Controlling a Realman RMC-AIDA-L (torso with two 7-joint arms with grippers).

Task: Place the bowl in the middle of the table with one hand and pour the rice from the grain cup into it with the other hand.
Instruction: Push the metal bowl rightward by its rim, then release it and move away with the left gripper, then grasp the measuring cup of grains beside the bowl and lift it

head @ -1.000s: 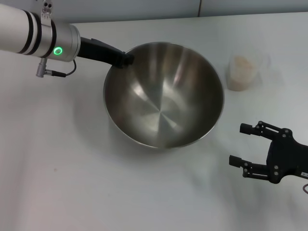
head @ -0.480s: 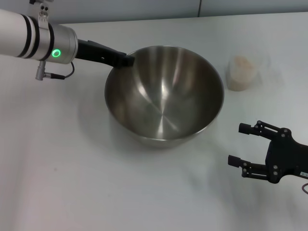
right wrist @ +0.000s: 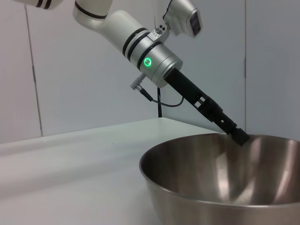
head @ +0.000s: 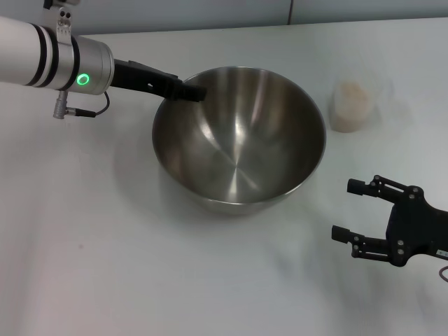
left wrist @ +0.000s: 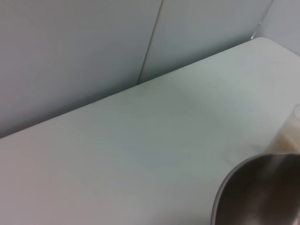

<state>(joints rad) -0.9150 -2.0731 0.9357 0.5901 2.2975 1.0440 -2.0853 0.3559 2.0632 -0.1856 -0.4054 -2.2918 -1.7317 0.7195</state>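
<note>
The left gripper [head: 187,91] reaches in from the worktop's far-left side, its tip at the far-left rim of the bowl [head: 238,140]. Its fingers stand apart. The right gripper [head: 353,210] hovers at the near right, well apart from the bowl, its 2 fingers spread wide and holding nothing.

The bowl is shiny steel, sits upright near the middle of the white worktop [head: 105,245] and has nothing inside. The grain cup [head: 352,103] stands upright beyond the right gripper, to the right of the bowl and apart from it, with beige rice [head: 348,112] inside. Nothing lies between cup and bowl.
</note>
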